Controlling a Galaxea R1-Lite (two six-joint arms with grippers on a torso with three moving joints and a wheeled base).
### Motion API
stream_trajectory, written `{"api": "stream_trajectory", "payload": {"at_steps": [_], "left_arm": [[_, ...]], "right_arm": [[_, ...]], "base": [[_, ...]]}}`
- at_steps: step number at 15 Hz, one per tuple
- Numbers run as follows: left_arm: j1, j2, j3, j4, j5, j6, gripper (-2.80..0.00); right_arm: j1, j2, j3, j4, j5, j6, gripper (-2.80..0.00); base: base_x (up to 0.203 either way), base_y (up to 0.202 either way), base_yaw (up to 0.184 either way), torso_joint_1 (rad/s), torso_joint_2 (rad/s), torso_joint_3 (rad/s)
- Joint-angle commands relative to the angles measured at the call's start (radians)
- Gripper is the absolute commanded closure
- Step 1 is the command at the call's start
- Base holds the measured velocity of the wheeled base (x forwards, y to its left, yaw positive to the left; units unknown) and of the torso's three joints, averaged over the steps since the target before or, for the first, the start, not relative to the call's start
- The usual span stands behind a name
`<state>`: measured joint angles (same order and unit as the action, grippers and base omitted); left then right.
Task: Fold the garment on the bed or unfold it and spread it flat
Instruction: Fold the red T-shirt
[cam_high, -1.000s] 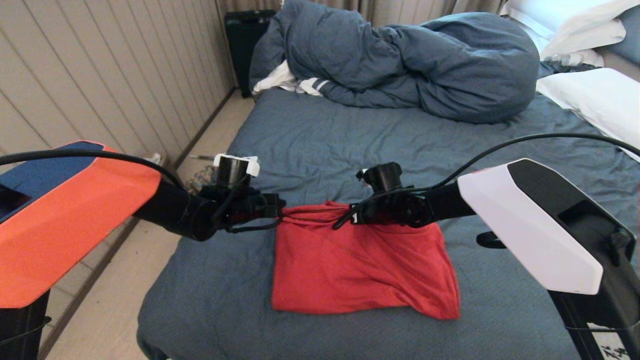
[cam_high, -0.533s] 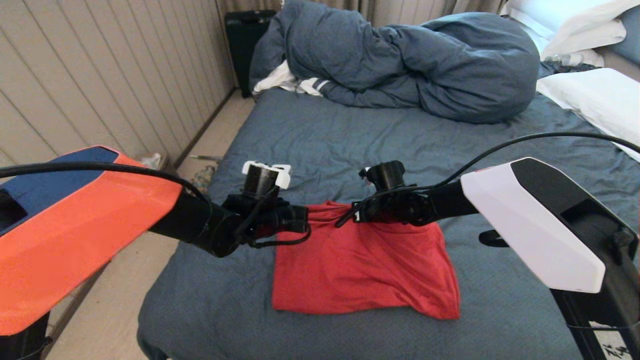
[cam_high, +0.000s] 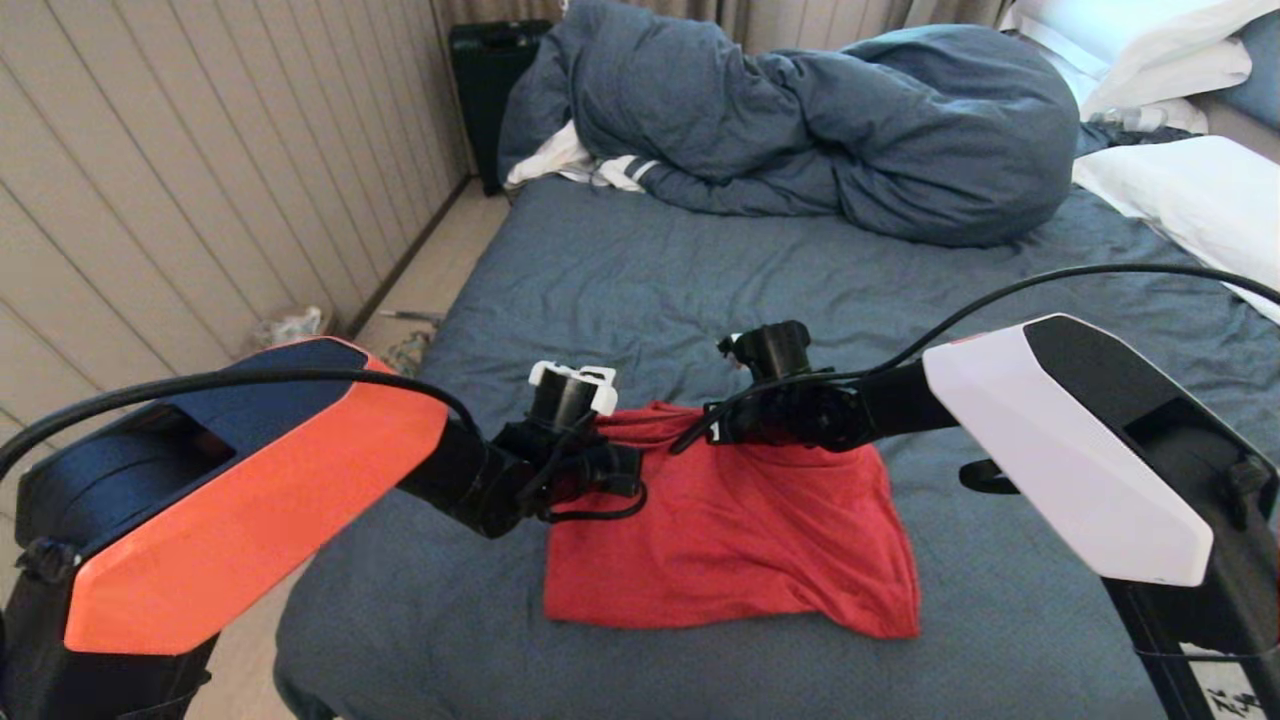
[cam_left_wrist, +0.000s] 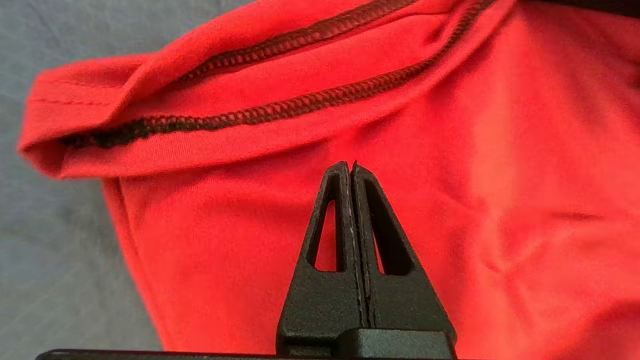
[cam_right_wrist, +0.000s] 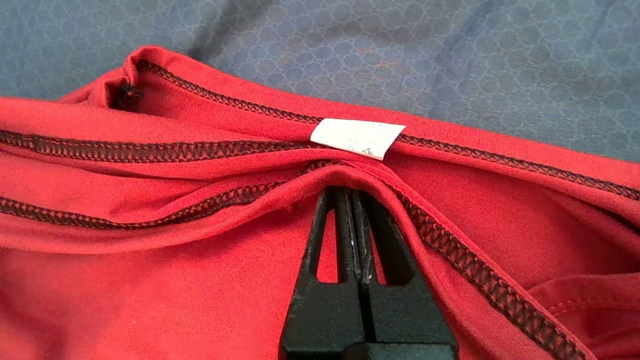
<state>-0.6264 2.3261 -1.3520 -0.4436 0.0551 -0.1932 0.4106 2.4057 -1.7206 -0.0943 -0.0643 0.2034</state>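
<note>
Both pincers closed | left pincer (cam_left_wrist: 352, 167) empty | right pincer (cam_right_wrist: 352, 192) pinching garment (cam_high: 730, 540)

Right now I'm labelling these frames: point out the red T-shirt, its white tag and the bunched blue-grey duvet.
red T-shirt (cam_high: 730, 560): head view, flat middle of the cloth.
white tag (cam_right_wrist: 357, 137): right wrist view, tag's centre.
bunched blue-grey duvet (cam_high: 850, 130): head view, top of the heap.
</note>
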Motion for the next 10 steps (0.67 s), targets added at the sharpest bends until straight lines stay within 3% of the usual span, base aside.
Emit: {"api": "stream_trajectory", "payload": {"at_steps": [1, 10], "left_arm": [[-0.001, 0.036, -0.016, -0.003, 0.000, -0.002, 0.00], [0.046, 0.114, -0.202, 0.021, 0.017, -0.004, 0.00]], "right_arm": [[0.000, -0.002, 0.001, -0.001, 0.000, 0.002, 0.00], [0.001, -0.016, 0.027, -0.005, -0.002, 0.002, 0.00]], "base": [[0.000, 0.000, 0.000, 0.000, 0.00, 0.000], [0.000, 0.000, 0.000, 0.000, 0.00, 0.000]]}}
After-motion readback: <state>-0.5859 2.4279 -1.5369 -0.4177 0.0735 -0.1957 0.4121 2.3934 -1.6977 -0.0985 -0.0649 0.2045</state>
